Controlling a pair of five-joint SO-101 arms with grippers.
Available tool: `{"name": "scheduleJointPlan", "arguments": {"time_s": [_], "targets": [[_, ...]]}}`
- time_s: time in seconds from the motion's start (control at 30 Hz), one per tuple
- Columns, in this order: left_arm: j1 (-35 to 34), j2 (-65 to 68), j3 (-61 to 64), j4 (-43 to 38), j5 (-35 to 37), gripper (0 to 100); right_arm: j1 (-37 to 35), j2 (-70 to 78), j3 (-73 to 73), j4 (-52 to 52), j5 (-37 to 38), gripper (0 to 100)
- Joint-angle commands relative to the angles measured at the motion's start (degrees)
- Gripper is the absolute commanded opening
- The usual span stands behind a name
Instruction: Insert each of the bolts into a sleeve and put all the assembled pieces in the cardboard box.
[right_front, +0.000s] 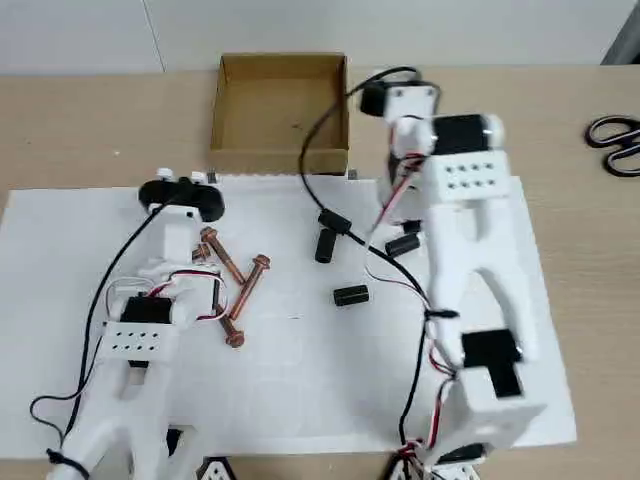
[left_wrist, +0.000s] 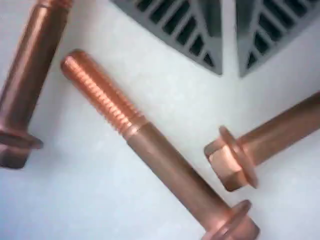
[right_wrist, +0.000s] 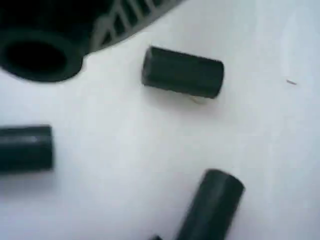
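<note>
Copper bolts (right_front: 247, 300), black sleeves (right_front: 350, 295) — loose, well apart

Scissors (right_front: 615, 143), white sheet (right_front: 300, 385), wooden table (right_front: 100, 120)

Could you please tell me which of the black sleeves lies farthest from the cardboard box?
The lone sleeve nearest the white sheet's middle; the other sleeves lie closer to the cardboard box.
</note>
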Motion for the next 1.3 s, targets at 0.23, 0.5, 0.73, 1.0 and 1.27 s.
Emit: {"name": "scheduleJointPlan", "arguments": {"time_s": [0.23, 0.5, 0.73, 1.0, 1.27], "targets": [[0.09, 0.00, -21.93, 22.68, -7.74, 9, 13.85, -16.40, 17.58, 0.75, -0.79, 0.4], [13.27, 0.00, -30.46, 34.64, -10.64, 9, 19.56, -23.87, 30.68, 0.48, -0.79, 0.4], [14.77, 9.32, -31.25, 35.69, -10.64, 9, 22.46, -31.43, 40.26, -0.22, -0.79, 0.5], [14.86, 20.48, -39.60, 35.78, -10.64, 10, 24.22, -37.85, 49.49, -2.77, 2.46, 0.4], [14.95, 30.77, -40.84, 35.69, -10.99, 12, 24.13, -39.78, 50.11, -3.12, 2.46, 0.4]]}}
